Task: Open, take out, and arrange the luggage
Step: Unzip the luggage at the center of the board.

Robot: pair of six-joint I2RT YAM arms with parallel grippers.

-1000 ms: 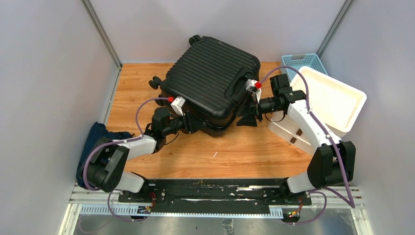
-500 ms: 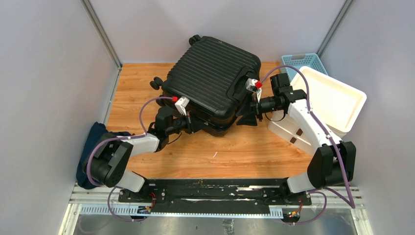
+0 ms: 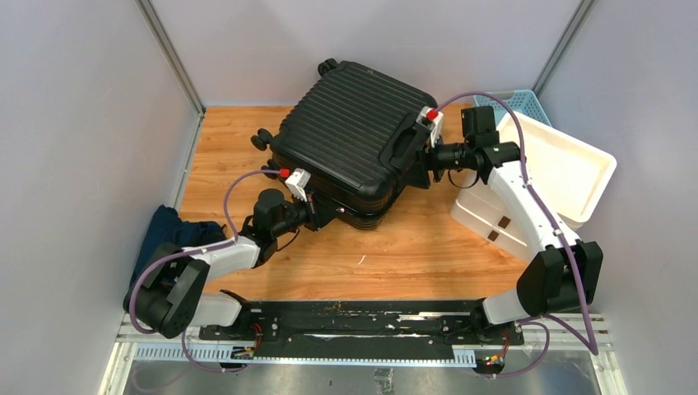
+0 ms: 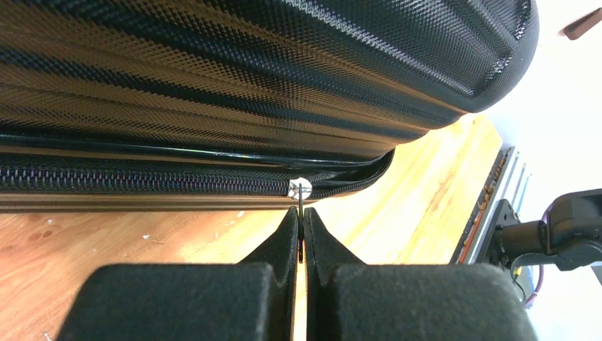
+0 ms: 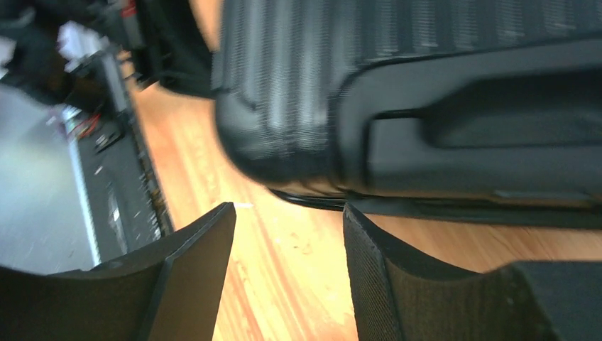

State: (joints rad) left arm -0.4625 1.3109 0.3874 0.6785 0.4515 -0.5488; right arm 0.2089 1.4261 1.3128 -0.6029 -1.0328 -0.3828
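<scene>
Luggage [image 3: 354, 123] is being unzipped: left gripper [image 4: 301, 224] pinching the zipper pull [image 4: 299, 189], right gripper [image 5: 287, 234] hovering spread by the handle [image 5: 490, 135]. Next move, as I read it: dragging the pull steadily along the zipper teeth [image 4: 142, 183].

The overhead camera is looking down from above and behind the arms, taking in the whole counter [image 3: 411, 247] and the suitcase [image 3: 350, 132]. The left wrist camera is sitting low and very close, facing past the left end effector [image 4: 301, 217] at the zipper pull [image 4: 299, 189]. The right wrist camera is looking closely past the right end effector [image 5: 287, 209] at the handle [image 5: 490, 135]. All three are sharing the suitcase.
</scene>
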